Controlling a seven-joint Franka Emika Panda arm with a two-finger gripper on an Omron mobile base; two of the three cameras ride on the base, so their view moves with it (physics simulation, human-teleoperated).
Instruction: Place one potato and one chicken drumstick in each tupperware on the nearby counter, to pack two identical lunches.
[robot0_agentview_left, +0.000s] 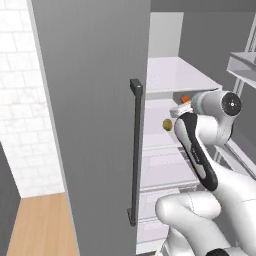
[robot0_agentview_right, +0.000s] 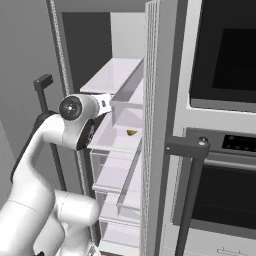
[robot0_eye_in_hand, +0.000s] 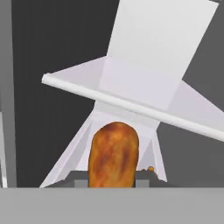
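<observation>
Hand view: end effector (robot0_eye_in_hand: 114, 183) clamps a chicken drumstick (robot0_eye_in_hand: 113, 153) just under the fridge shelf edge (robot0_eye_in_hand: 131, 105).

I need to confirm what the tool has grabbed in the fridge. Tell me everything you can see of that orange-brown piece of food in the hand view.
The orange-brown food is an elongated, rounded lump with a mottled, roasted-looking skin, darker brown in patches. It stands lengthwise at the bottom of the hand view, its lower end hidden. It sits close in front of the tool, which is shut on it, before a white fridge shelf. Whether it is the drumstick or a potato cannot be told.
</observation>
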